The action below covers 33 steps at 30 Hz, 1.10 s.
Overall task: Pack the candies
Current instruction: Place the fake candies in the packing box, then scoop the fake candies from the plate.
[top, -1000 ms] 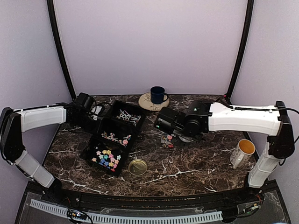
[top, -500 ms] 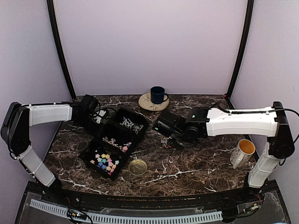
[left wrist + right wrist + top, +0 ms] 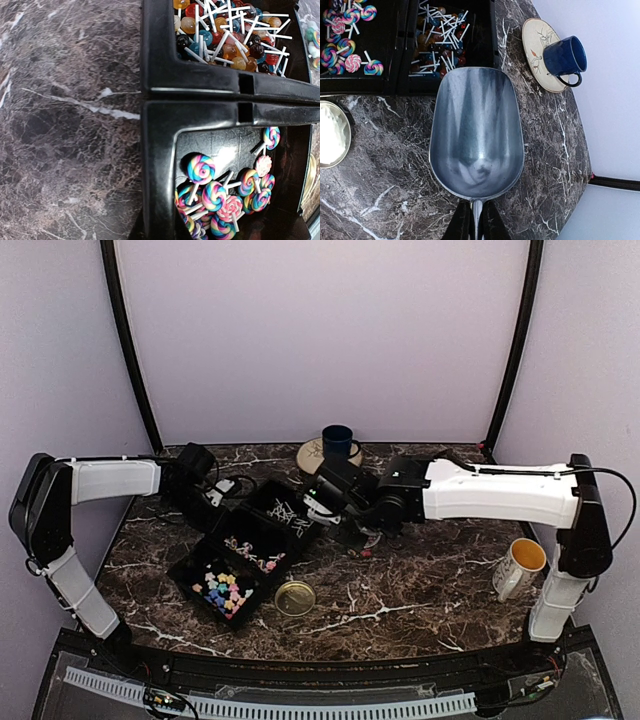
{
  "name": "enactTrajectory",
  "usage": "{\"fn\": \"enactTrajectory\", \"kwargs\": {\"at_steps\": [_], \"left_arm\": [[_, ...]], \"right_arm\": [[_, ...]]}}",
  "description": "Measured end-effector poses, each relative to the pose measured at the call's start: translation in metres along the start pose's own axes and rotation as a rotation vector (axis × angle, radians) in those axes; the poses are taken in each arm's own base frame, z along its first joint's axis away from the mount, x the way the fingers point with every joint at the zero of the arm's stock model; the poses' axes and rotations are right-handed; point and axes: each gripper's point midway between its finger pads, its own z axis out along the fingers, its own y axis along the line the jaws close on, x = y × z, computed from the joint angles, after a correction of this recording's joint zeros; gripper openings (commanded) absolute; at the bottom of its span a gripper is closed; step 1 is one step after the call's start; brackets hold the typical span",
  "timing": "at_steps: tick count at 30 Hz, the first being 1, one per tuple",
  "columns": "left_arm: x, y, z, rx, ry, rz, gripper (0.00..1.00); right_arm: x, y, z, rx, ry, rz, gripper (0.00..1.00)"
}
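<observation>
**Scoop is hanging empty; more candies are waiting in the tray**

Nearest me, the gold lid [image 3: 295,597] is lying flat on the table [image 3: 400,605], on no container, just beside the near end of the black tray [image 3: 192,575]. Most of the candies [image 3: 225,587] I can make out are sitting in that tray. Pastel stars are filling the near compartment, swirl lollipops [image 3: 214,195] the middle one and ball lollipops [image 3: 440,27] the far one.

The right end effector [image 3: 472,220] is pinching the handle of a metal scoop [image 3: 476,130]. The scoop is hanging empty, its mouth reaching the outer wall of the far compartment and not yet in the sweets. The left end effector [image 3: 205,488] is sitting nearly closed at the tray's left wall. Whether it is nipping the wall, I cannot tell.

A small clear jar [image 3: 366,543] is peeking out under the right arm, too hidden to judge its fill. I am reading the packing as under way, with more scooping and filling, then lidding, left.

For room, open table is lying between the tray and the white mug [image 3: 520,567]. The tray wall is the edge the scoop is going to have to clear. Farther back, the blue mug [image 3: 565,57] on its plate [image 3: 535,40] is crowding the scoop's far side.
</observation>
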Motion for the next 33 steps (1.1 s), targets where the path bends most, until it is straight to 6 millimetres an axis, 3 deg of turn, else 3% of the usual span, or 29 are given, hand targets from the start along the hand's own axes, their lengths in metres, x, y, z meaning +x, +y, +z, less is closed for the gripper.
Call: {"fn": "enactTrajectory", "kwargs": {"at_steps": [7, 11, 20, 23, 27, 33], "left_arm": [[-0.001, -0.012, -0.001, 0.083, -0.006, 0.002, 0.0], [-0.005, -0.021, -0.004, 0.157, -0.025, -0.012, 0.0], [-0.017, -0.053, -0.014, 0.425, -0.094, -0.053, 0.0], [-0.018, -0.066, -0.016, 0.525, -0.098, -0.07, 0.0], [-0.018, -0.071, -0.015, 0.549, -0.09, -0.079, 0.0], [-0.01, -0.05, -0.004, 0.408, -0.059, -0.101, 0.0]], "right_arm": [[-0.007, 0.005, 0.009, -0.002, 0.012, -0.019, 0.0], [-0.016, -0.005, 0.0, 0.023, -0.039, 0.024, 0.0], [-0.039, -0.068, -0.08, 0.106, -0.331, 0.248, 0.0], [-0.043, -0.083, -0.098, 0.129, -0.386, 0.293, 0.0], [-0.042, -0.08, -0.093, 0.127, -0.374, 0.282, 0.0], [-0.029, -0.053, -0.061, 0.093, -0.222, 0.162, 0.0]]}}
